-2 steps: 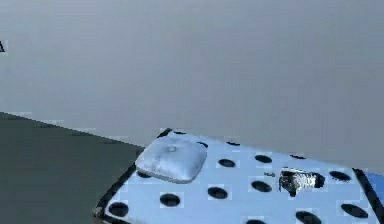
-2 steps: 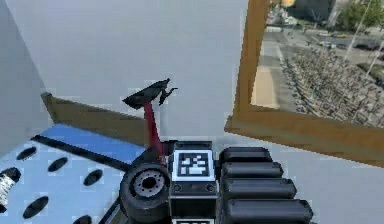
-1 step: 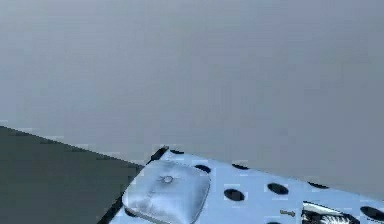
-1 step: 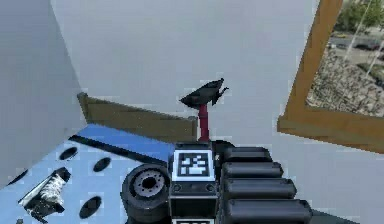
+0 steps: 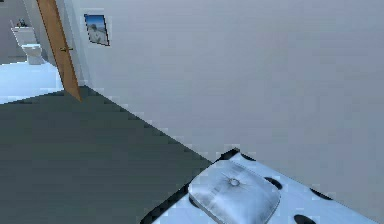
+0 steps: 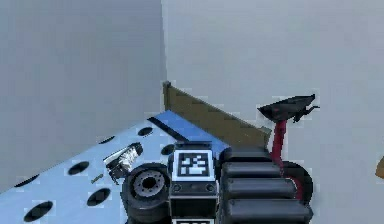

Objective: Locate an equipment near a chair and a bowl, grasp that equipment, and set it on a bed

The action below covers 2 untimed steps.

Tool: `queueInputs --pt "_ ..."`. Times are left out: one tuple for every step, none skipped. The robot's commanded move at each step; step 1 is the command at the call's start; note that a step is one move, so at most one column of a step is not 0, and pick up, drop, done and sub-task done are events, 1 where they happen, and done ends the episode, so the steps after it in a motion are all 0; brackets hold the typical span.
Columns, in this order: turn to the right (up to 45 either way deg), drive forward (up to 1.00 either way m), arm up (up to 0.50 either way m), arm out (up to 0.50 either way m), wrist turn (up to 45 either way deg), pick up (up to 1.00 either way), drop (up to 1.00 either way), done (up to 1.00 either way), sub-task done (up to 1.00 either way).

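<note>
Hidden: the end effector (image 6: pixel 140 175) has its far end hard to make out against the bed (image 6: pixel 70 170); I cannot tell whether it holds anything.
Task item: a small pale striped thing (image 6: pixel 124 160) lies on the bed near the end effector; it is too small to name.
Cut off: red post with black top (image 6: pixel 284 118), its base behind the arm (image 6: pixel 255 190).
Surroundings: pillow (image 5: pixel 233 190), wooden door (image 5: pixel 60 45), wall picture (image 5: pixel 96 29).
</note>
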Motion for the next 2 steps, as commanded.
queueInputs --pt "0.0 0.0 0.0 0.48 0.0 0.0 0.0 0.0 0.0" --pt "0.0 0.0 0.0 0.0 39.0 0.0 0.0 0.0 0.0"
